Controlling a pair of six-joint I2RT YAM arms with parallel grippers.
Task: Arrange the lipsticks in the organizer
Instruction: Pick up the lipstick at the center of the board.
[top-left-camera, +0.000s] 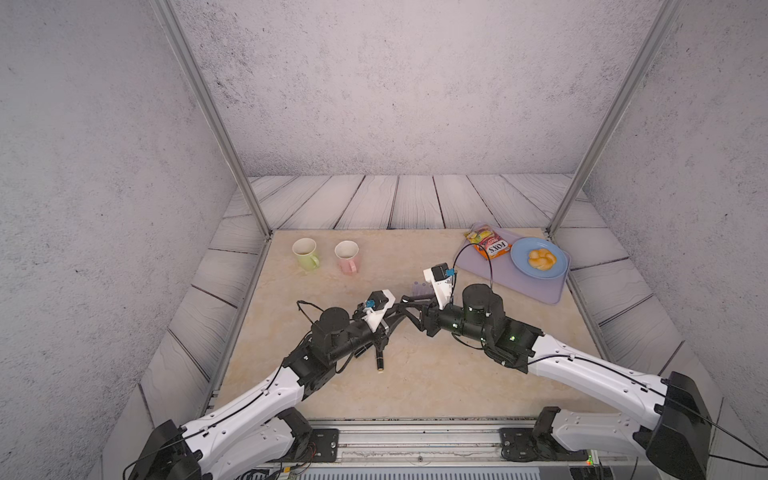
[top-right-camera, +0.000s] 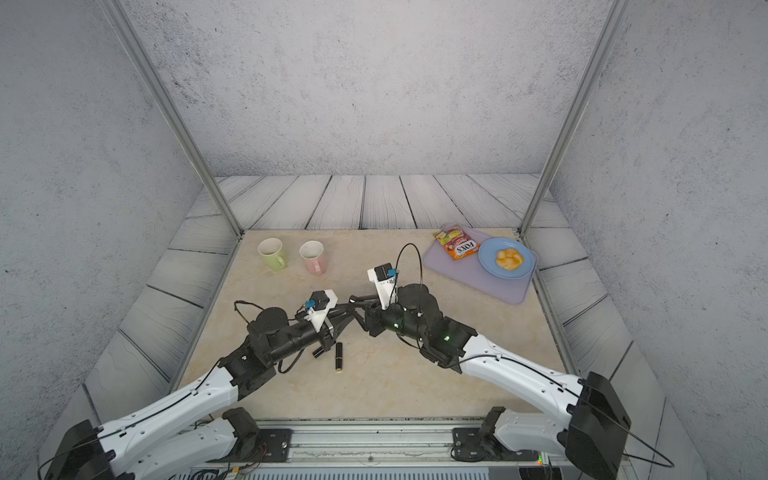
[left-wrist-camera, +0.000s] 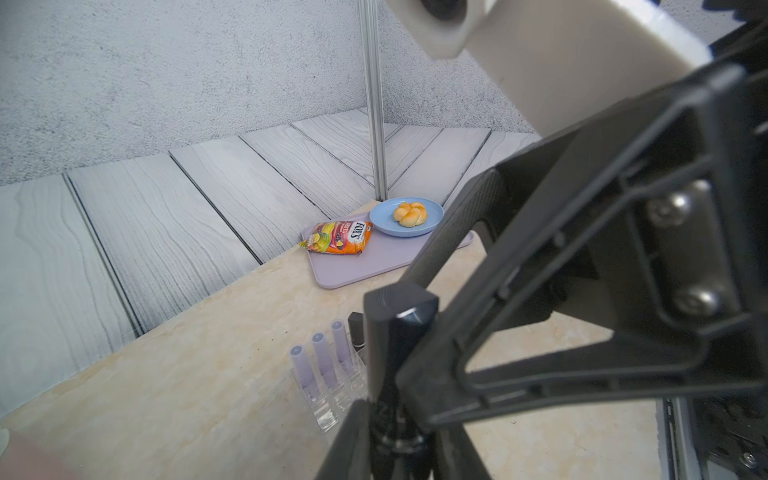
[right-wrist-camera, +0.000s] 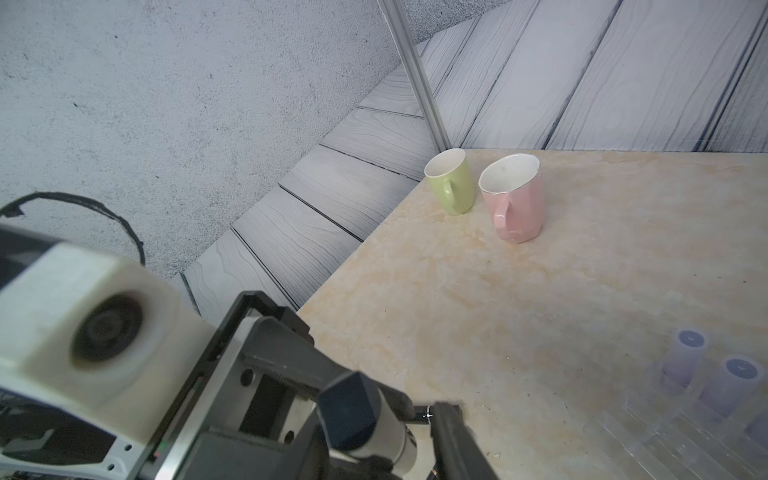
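Where the two arms meet mid-table: black lipstick (left-wrist-camera: 413, 322), held clear of the tabletop.
Left gripper (top-left-camera: 400, 311): clamped on the near end of that tube.
Right gripper (top-left-camera: 409, 303): jaws straddle the free end; whether they grip it cannot be told.
Long axis: runs out along the left fingers toward the right arm; by my reading nearer lying than upright.
Organizer (left-wrist-camera: 322, 415): just beyond the meeting point, on the far side; three lilac lipsticks (left-wrist-camera: 322, 357) stand upright in its cells.
Nearer arm: right.
Coming move, judged: hand the tube across, then tip it upright over a free cell.
Loose lipstick (top-right-camera: 338, 356): lying flat beside the left arm.
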